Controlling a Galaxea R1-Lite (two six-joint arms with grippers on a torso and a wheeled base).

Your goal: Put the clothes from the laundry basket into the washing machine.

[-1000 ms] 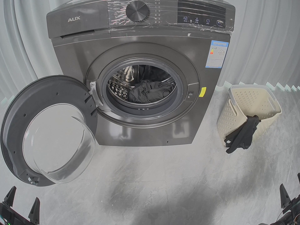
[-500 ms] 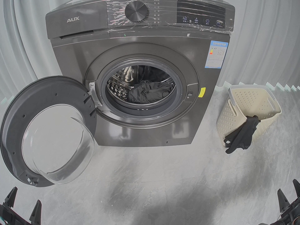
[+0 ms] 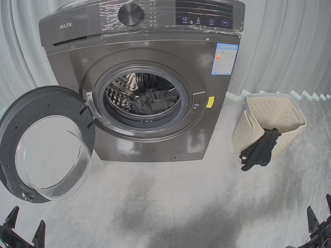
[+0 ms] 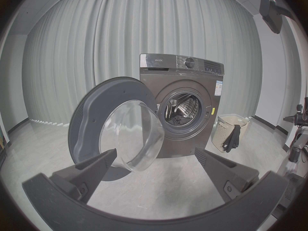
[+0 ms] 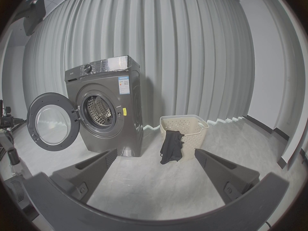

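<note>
Both pincers sit low in the head view, the left pincer (image 3: 27,221) at bottom left and the right pincer (image 3: 320,207) at bottom right. Each has its fingers spread wide with nothing between them, and both are well apart from anything worth grabbing.

Working outward, there's a stretch of bare floor (image 3: 179,197), then the laundry basket (image 3: 249,128) at middle right. A black garment (image 3: 260,148) is draped over its near rim, with the tail hanging down the outside wall to about floor level; I can't tell if it actually touches.

The washing machine (image 3: 144,49) takes up the upper middle, just left of the basket. Its door (image 3: 44,99) is swung fully open at lower left, and a dark bundle (image 3: 155,101) is already lying in the drum.

That garment looks light, limp and floppy, so my guess is it'll sag and trail once lifted. I'd pinch it right where it bunches over the rim, since that's the thickest fold and the easiest to get fingers around. The dangling end could snag on the basket holes or drag on the way to the drum.
</note>
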